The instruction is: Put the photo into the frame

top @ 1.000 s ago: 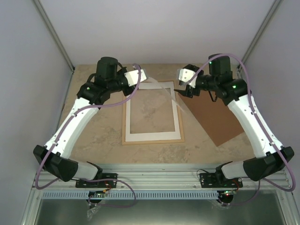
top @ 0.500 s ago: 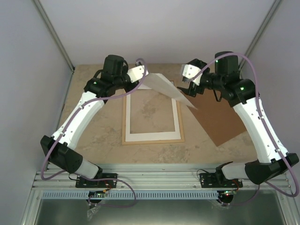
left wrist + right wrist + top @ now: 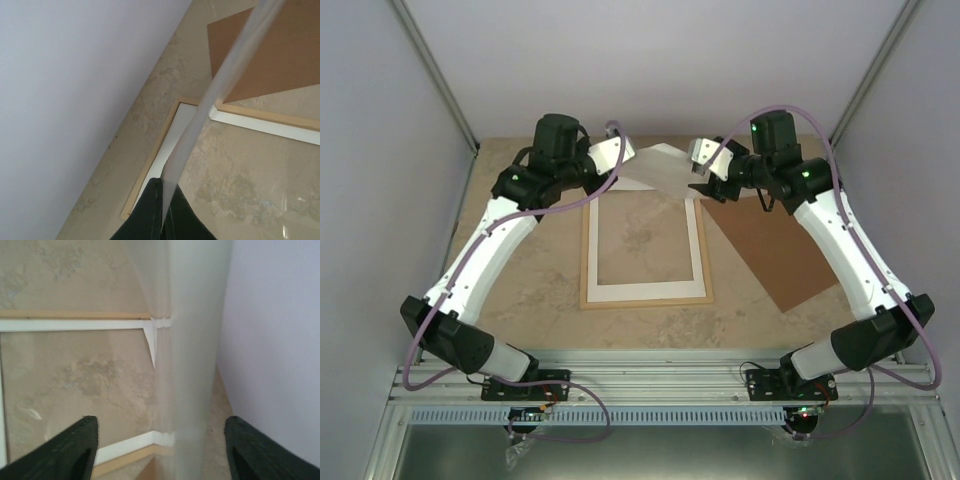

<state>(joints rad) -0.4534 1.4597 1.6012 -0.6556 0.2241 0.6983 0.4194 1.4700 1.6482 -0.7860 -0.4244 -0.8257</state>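
The frame point(image 3: 588, 250) of pale wood lies flat on the table, with its white inner border and clear pane point(image 3: 75, 380) showing the table through. My left gripper point(image 3: 625, 160) is shut on the photo point(image 3: 660, 166), which hangs in the air over the frame's far edge with its plain white side up. In the left wrist view the photo point(image 3: 210, 100) runs edge-on away from my black fingers point(image 3: 150, 215). My right gripper point(image 3: 698, 172) stands open at the photo's other end. Seen from the right wrist, the photo point(image 3: 192, 340) passes between the spread fingers point(image 3: 75, 450) without touching them.
A flat brown backing board point(image 3: 780, 245) lies on the table to the right of the frame, under my right arm. Pale walls point(image 3: 380, 150) close in the table on the left, right and back.
My right gripper has closed a little, and the photo's free end now sits between its fingers. The left gripper kept its hold, and the photo has turned back toward the far wall.
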